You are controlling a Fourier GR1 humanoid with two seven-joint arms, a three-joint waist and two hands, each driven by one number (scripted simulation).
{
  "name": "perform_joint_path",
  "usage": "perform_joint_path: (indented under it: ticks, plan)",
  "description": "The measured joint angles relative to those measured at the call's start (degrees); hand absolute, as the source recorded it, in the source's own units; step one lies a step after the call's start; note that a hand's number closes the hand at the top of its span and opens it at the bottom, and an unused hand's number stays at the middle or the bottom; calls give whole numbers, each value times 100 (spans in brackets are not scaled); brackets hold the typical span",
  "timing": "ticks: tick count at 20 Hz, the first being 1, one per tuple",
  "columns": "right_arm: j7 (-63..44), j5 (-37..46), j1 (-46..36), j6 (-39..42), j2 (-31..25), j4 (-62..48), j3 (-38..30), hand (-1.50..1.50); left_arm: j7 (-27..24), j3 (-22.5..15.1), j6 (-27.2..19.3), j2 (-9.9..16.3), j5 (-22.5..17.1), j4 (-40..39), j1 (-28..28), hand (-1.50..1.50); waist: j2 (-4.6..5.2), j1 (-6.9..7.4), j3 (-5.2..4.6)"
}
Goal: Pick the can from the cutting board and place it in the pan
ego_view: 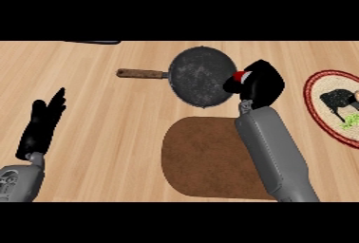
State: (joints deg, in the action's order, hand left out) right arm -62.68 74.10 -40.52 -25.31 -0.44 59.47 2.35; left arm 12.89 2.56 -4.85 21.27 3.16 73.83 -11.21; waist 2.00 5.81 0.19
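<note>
A dark round pan (201, 76) with a brown handle pointing left lies at the counter's far middle. My right hand (261, 84) hovers at the pan's right rim, fingers curled round a red can (242, 76) whose white-and-red end peeks out on the hand's left side. Most of the can is hidden by the hand. The brown cutting board (203, 159) lies below, nearer to me, partly covered by my right forearm. At the left edge my left hand (43, 121) rests open with fingers up.
A round placemat (324, 80) with a red patterned rim bears a dark and green picture at the right edge. A dark object (95, 42) shows at the far left top. Bare wooden counter stretches between my left hand and the board.
</note>
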Motion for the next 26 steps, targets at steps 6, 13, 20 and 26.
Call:
perform_joint_path:
  ticks: [6, 13, 20, 26]
  plan:
    - [507, -768, -307, -1185, 12, -914, -554, -150, 21, -55, -20, -65, 43, -7, -139, 0, 57, 103, 10]
    - [1039, -1590, -708, -2163, 19, -1874, -941, -150, 108, -105, -8, -87, 96, -46, -342, 0, 112, 220, 18]
    - [1783, -1917, -1018, -3219, 17, -2393, -1184, -150, 138, -119, 26, -110, 92, -69, -427, 0, 118, 256, 14]
    - [2204, -2059, -1223, -4119, 11, -2708, -1392, -150, 156, -87, 10, -116, 94, -116, -398, 0, 73, 179, 6]
